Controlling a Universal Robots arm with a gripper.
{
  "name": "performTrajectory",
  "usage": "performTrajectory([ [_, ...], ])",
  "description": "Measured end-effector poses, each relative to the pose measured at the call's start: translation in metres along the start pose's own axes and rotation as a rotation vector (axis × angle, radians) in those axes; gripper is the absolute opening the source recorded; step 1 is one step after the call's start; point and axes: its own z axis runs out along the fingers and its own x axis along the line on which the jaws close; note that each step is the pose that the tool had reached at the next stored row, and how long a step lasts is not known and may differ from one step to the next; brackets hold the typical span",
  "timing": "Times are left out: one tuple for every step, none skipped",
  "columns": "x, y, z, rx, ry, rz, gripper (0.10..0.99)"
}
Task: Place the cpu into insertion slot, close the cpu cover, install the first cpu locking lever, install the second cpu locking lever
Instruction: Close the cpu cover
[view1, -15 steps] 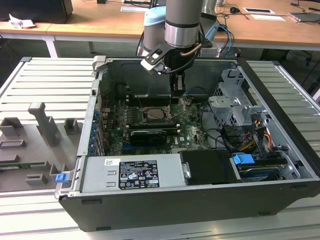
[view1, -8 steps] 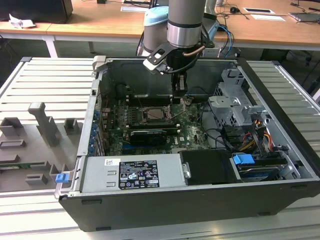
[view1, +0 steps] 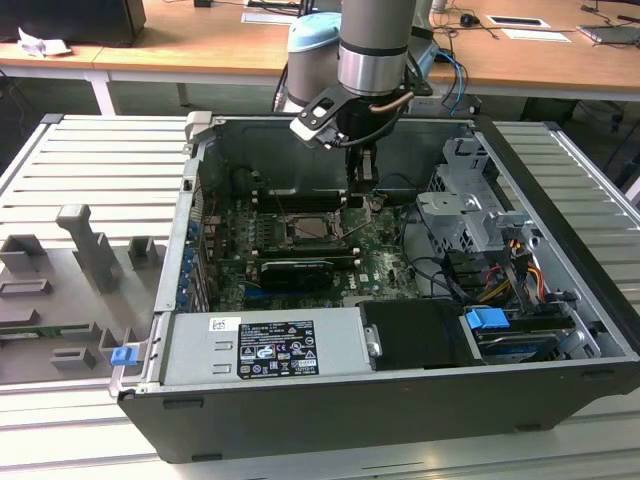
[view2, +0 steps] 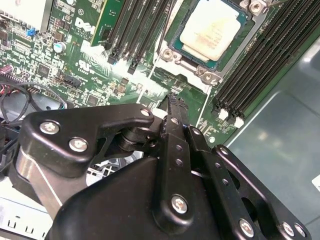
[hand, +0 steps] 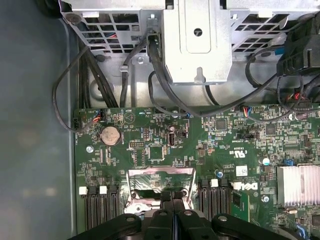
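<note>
The cpu (view2: 210, 32), a small flat square chip with a silvery-beige metal face, lies seated in the insertion slot (view2: 169, 54), the square dark socket with a silver metal rim. We find the black gripper (view2: 172, 102) with its fingers pressed together, pinching nothing, poised just beside the cpu cover (hand: 160, 174), a thin silver metal frame that appears to stand raised. We judge placement done and cover closing in hand; it calls for a gentle push on the frame's free edge, clear of the chip.

Bright even room light, case (view1: 400, 425) interior shadowed, pale glare on cpu (view2: 210, 32)
</note>
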Motion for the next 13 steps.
performTrajectory([
  [0.0000,0.0005,0.0000,0.000,-0.0001,0.000,0.106],
  [0.0000,0.0009,0.0000,0.001,-0.0001,0.000,0.106],
  [0.0001,0.0014,0.0000,0.001,-0.0001,0.000,0.106],
  [0.0001,0.0021,0.0000,0.001,-0.0002,0.000,0.106],
  [0.0001,0.0025,0.0000,0.001,-0.0002,0.000,0.106],
  [0.0001,0.0029,0.0000,0.001,-0.0002,0.000,0.106],
  [0.0001,0.0033,0.0001,0.002,-0.0003,0.000,0.106],
  [0.0001,0.0038,0.0001,0.002,-0.0003,0.000,0.106],
  [0.0001,0.0042,0.0001,0.002,-0.0003,0.000,0.106],
  [0.0002,0.0046,0.0001,0.002,-0.0003,0.000,0.106],
  [0.0002,0.0051,0.0001,0.002,-0.0003,0.000,0.106],
  [0.0002,0.0055,0.0001,0.003,-0.0003,0.000,0.106],
  [0.0002,0.0062,0.0002,0.003,-0.0004,0.000,0.106],
])
